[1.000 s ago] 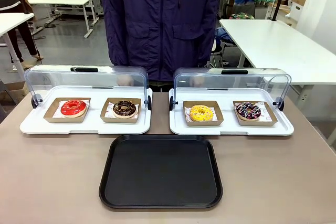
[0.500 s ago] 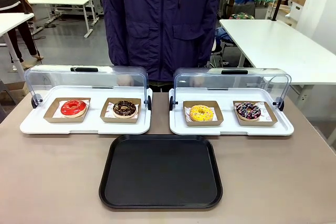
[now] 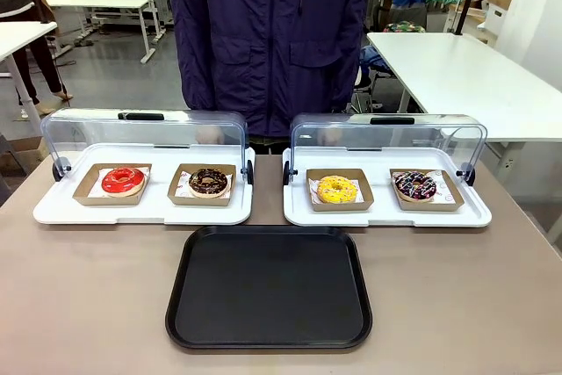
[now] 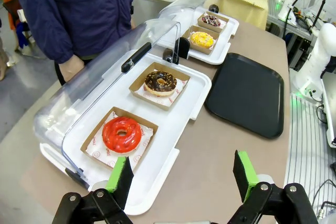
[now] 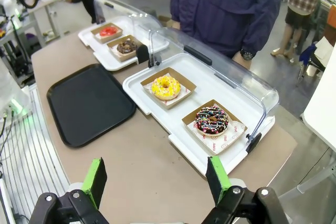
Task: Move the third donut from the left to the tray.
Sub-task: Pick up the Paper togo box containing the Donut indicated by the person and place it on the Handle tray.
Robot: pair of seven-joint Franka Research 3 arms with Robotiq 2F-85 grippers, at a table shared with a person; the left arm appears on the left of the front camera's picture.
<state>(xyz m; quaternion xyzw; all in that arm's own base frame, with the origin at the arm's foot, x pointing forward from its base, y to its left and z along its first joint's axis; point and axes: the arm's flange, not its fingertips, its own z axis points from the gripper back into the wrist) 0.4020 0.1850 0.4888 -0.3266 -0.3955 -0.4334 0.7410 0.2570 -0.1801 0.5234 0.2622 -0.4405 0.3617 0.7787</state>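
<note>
The yellow-iced donut with sprinkles lies in a brown cardboard square on the left half of the right white tray. The black tray lies bare on the brown table, in front of the gap between the two white trays. My left gripper hangs open high above the table's left end, in front of the left white tray. At the table's right end my right gripper is open too, high above the tabletop. Nothing sits between either pair of fingers.
A red donut and a chocolate donut sit on the left white tray. A dark drizzled donut sits right of the yellow one. Both clear domed lids are swung back. A person in a dark jacket stands at the far side.
</note>
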